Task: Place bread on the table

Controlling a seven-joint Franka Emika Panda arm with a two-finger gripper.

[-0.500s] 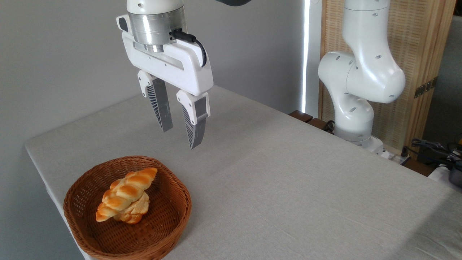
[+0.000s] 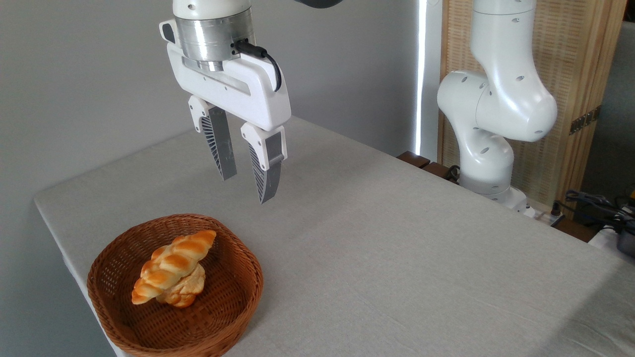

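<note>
Currently the pincer [image 2: 245,184] hangs in the air above the worktop [image 2: 397,238], its two fingers [image 2: 222,148] pointing downward and spread apart with a clear gap between them. Nothing is held between the fingers and they touch nothing. The pincer sits above and slightly to the far right of the wicker basket [image 2: 228,307], well apart from its rim.

The basket stands on the near left corner of the worktop. Inside it lies the bread [image 2: 171,265], a braided golden-orange loaf set diagonally, one tapered end pointing near-left and the other far-right. The loaf rests on top of a paler bun [image 2: 186,290], which shows beneath its near side.

The arm's white base column [image 2: 491,124] stands at the far right edge of the worktop, with cables [image 2: 593,203] to its right.
</note>
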